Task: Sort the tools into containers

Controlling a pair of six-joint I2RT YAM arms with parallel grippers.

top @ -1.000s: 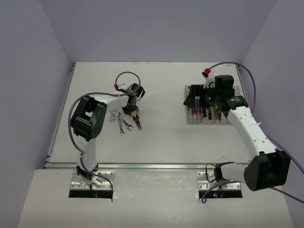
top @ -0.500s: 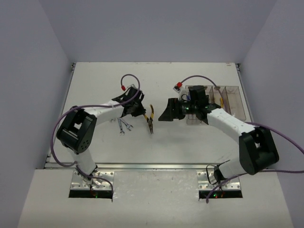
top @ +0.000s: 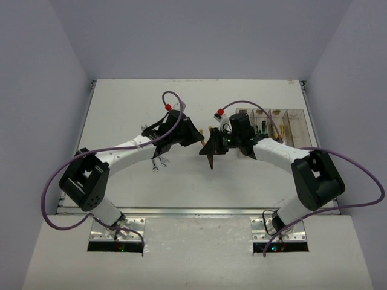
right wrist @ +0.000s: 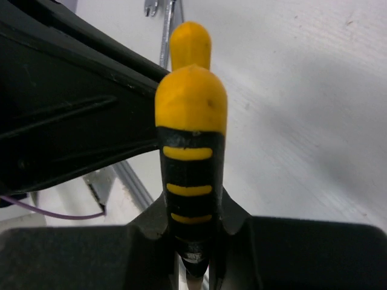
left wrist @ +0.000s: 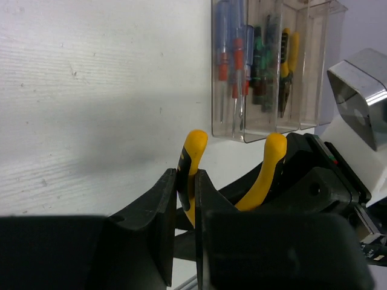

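Holding the pliers, your left gripper and right gripper both pinch them; screwdrivers sit in bins, wrenches wait.

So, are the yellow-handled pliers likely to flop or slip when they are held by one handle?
Probably stiff: the pliers show no sag between the left tool and the right tool. The left tool grips one handle, the right tool grips the middle near the joint, and the handles stand apart, so the joint may swing if one releases. The striped sleeve looks rubbery, so slipping seems unlikely.
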